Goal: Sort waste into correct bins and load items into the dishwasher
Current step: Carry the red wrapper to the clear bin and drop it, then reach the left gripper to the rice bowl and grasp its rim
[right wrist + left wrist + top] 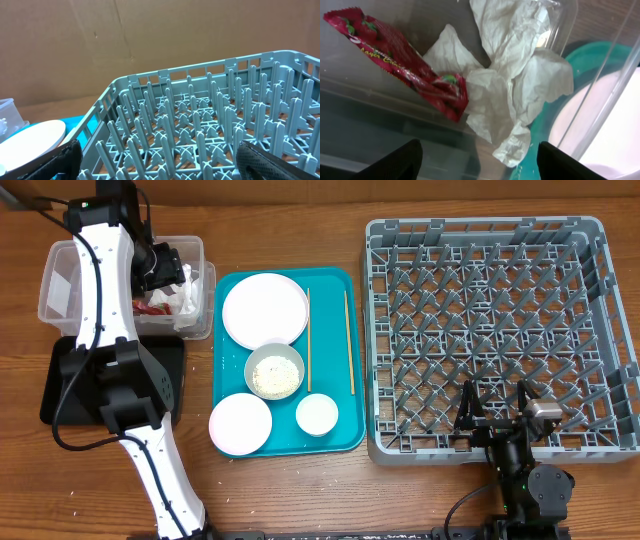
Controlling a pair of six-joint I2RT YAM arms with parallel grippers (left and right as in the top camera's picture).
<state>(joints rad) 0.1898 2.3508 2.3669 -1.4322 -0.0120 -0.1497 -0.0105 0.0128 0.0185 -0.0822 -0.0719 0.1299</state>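
i am looking down on a wooden table (300, 490) from above, with both arms reaching away from me. at the far left, the left gripper (478, 152) is hanging inside the clear tub (60, 290), its jaws spread wide and holding nothing; its wrist camera is showing the two dark fingers (395, 162) well apart at the bottom of the view. lying on the tub floor just beyond them are the red snack wrapper (405, 65) and the crumpled white napkins (510, 85), with the wrapper's end touching the napkins' left edge. the black tray (55, 395) is sitting just on the near side of the tub, partly covered by the left arm (100, 290). in the middle, the teal tray (335, 310) is carrying the dishes. the large white plate (265, 310) is lying at its far left. the bowl (250, 365) is holding rice grains (274, 377) just on the near side of that plate. the pink plate (240, 423) is sitting at the near left corner, with the small cup (317, 415) beside it to the right. the two chopsticks (309, 340) are lying parallel, running far to near, apart from each other in the tray's right half. the grey dish rack (500, 280) is filling the right side of the table. the right gripper (495, 390) is hovering over the rack's near edge, jaws spread wide and gripping nothing.
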